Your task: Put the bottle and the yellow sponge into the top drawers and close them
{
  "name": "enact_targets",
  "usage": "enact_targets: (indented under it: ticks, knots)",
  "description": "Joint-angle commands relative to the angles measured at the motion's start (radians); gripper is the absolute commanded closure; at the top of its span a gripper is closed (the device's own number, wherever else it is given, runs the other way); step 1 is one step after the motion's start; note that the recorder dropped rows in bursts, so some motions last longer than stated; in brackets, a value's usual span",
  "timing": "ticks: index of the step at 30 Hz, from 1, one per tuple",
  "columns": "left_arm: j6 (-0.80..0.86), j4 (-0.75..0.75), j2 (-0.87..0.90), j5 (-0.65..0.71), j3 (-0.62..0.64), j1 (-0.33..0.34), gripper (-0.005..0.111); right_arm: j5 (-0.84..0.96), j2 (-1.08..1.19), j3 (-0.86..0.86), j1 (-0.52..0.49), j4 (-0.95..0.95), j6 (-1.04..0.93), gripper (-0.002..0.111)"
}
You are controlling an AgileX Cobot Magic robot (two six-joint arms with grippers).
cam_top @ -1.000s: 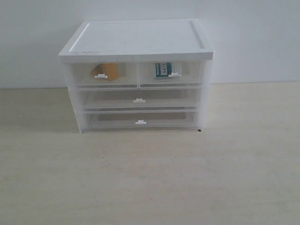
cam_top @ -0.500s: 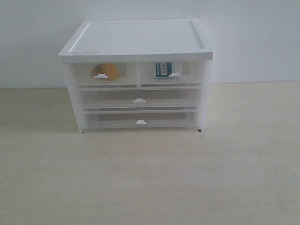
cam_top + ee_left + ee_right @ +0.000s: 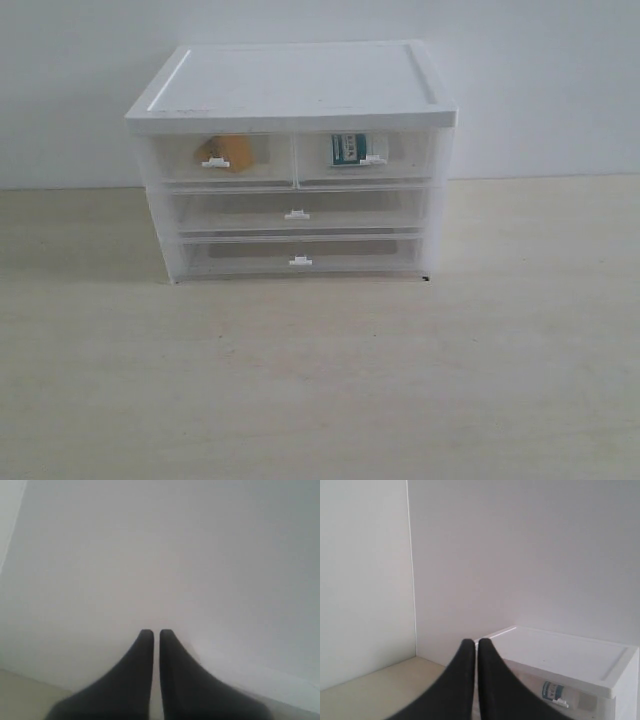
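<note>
Exterior view showed yellow sponge (image 3: pixel 232 152), bottle (image 3: pixel 349 149) inside shut top drawers (image 3: pixel 405 156). I noted left gripper (image 3: pixel 156 632), right gripper (image 3: pixel 475 642) closed, empty. Careless homing could clip cabinet (image 3: pixel 300 85).

A pale wood-grain table (image 3: pixel 330 390) reaches back to the wall (image 3: pixel 540 90). On it, far and about centre, stands a white drawer cabinet (image 3: pixel 300 85), with a dark speck (image 3: pixel 426 278) at its near right corner, perhaps a foot.

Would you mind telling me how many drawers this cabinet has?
4. The top left drawer, holding the yellow sponge; the top right drawer, holding the bottle; a wide middle drawer below them; a wide bottom drawer. None seem hidden.
</note>
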Motion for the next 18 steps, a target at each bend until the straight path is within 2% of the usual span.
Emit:
enact_targets:
  ticks: [1,5,8,13,18]
  knots:
    - [0.011,0.041,-0.003,-0.071,0.083,0.035,0.103,-0.001,-0.005,0.005,0.001,-0.006,0.005,0.108]
    - [0.034,0.049,-0.003,-0.142,0.176,0.037,0.103,-0.001,-0.005,0.005,0.001,-0.006,0.005,0.108]
    - [0.149,0.045,-0.003,-0.006,0.176,0.037,0.103,-0.001,-0.005,0.005,0.001,-0.006,0.005,0.108]
    - [0.251,0.058,-0.003,0.080,0.176,0.037,0.103,-0.008,-0.005,0.005,0.001,-0.001,0.005,0.108]
    - [0.251,0.140,-0.003,0.311,0.176,0.037,0.103,-0.008,-0.005,0.005,0.001,-0.001,0.005,0.108]
